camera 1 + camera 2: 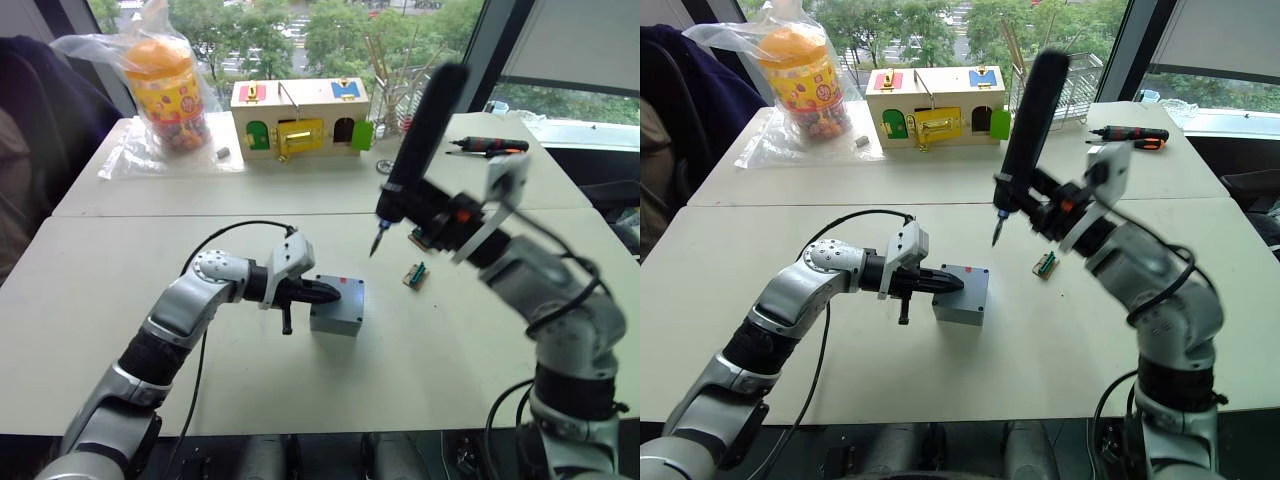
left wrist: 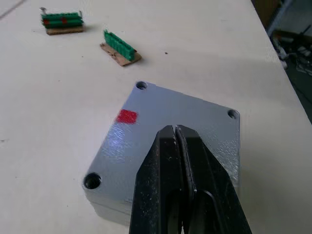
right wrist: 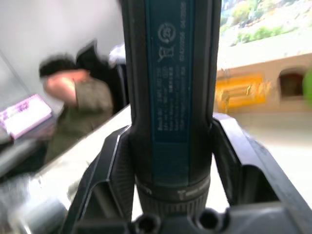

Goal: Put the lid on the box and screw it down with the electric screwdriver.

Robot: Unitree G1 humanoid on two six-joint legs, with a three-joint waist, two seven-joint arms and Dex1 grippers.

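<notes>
We see the left tool, fingers pressed together and empty, resting on the lid, which sits on the box on the table. The right tool is clamped on the electric screwdriver, bit hanging above and beyond the left tool. We judge the risks: the bit missing a corner hole, or the lid shifting under pressure.

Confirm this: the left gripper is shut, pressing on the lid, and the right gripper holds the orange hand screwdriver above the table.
Not quite. The right gripper holds the black electric screwdriver, as the left eye view shows; the orange hand screwdriver lies on the far table. The rest stands: the left gripper is shut on top of the lid.
</notes>
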